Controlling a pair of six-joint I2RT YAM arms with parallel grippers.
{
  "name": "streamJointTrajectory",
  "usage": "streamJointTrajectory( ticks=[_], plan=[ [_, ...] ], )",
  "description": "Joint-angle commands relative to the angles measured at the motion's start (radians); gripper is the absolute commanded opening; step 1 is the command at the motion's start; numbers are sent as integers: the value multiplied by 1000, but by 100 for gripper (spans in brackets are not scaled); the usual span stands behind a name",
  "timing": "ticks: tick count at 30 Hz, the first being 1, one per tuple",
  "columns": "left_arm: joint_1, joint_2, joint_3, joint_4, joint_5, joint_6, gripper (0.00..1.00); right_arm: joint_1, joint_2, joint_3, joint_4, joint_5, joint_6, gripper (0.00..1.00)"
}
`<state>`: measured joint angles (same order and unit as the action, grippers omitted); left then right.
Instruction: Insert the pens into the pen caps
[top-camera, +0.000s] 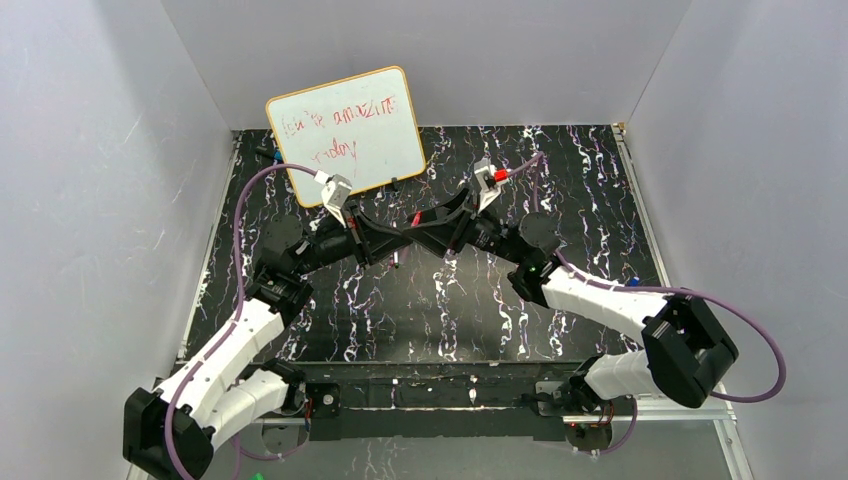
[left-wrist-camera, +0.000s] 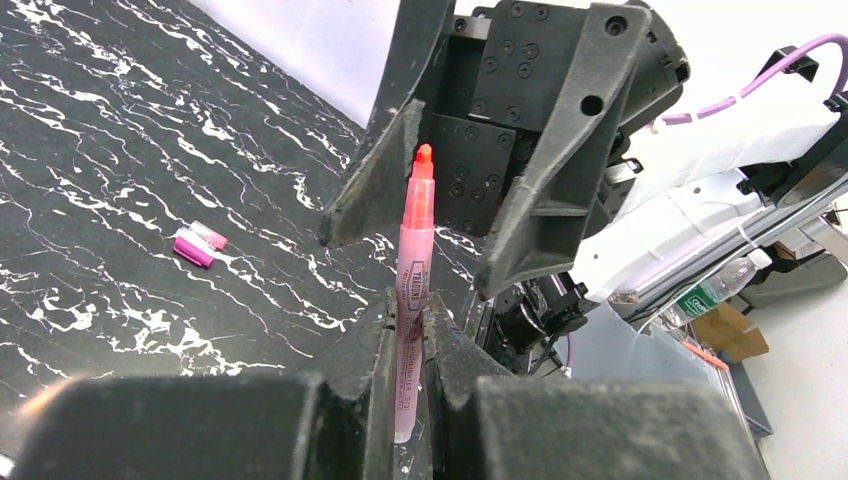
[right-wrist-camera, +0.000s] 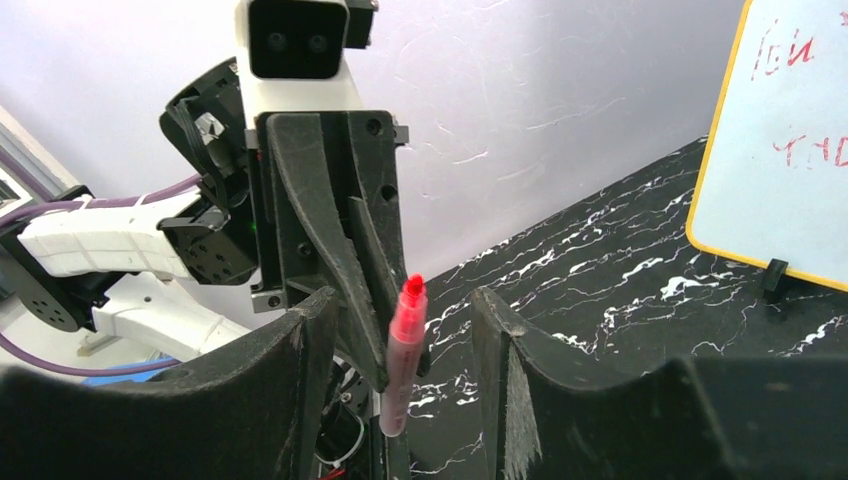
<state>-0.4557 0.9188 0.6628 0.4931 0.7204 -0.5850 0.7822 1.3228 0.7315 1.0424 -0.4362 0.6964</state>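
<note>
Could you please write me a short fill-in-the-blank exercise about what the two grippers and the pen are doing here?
1. The left gripper is ____ on the pink-red pen.
2. The right gripper straddles that pen with its jaws ____, a gap showing on each side.
3. The whiteboard at the back of the table bears ____ writing.
Missing words: shut; open; red.
</note>
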Motion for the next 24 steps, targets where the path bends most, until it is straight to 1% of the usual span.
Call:
streamJointTrajectory(
  ticks=[1, 2, 3, 4, 5, 6, 7, 8, 14, 17, 18, 21, 24],
  plan=[
    [-3, -35, 15, 12, 15, 4, 0, 7, 12, 47, 11, 5, -8, 59],
    [-3, -35, 19, 12, 15, 4, 0, 7, 15, 50, 9, 4, -8, 59],
    [-3, -34, 22, 13, 16, 2, 0, 8, 20, 53, 7, 2, -8, 56],
    [-3, -33, 26, 15, 17, 1, 0, 8, 22, 57, 5, 1, -9, 53],
    [-3, -32, 29, 17, 20, 0, 0, 7, 26, 61, 3, -3, -10, 45],
    [-3, -29, 32, 18, 23, 0, 0, 8, 29, 65, 2, -5, -11, 30],
    [-3, -28, 33, 18, 26, -2, 0, 7, 29, 67, -2, -3, -11, 12],
    [-3, -28, 34, 16, 29, -2, 0, 8, 29, 68, -10, 0, -8, 1],
    [-3, -29, 14, -15, 34, -1, 0, 8, 21, 60, 0, -1, -7, 1],
    [-4, 6, 12, -10, 106, -17, 43, 8, 24, 69, 1, 4, -5, 1],
    [-6, 18, 12, -6, 127, -19, 50, 8, 25, 73, 3, 3, -3, 1],
    [-27, 35, 6, -9, 151, -8, 56, 7, 30, 84, 14, 2, 5, 1],
    [-35, 30, -6, -32, 135, 20, 55, 7, 41, 94, 27, -4, 16, 1]
  ],
)
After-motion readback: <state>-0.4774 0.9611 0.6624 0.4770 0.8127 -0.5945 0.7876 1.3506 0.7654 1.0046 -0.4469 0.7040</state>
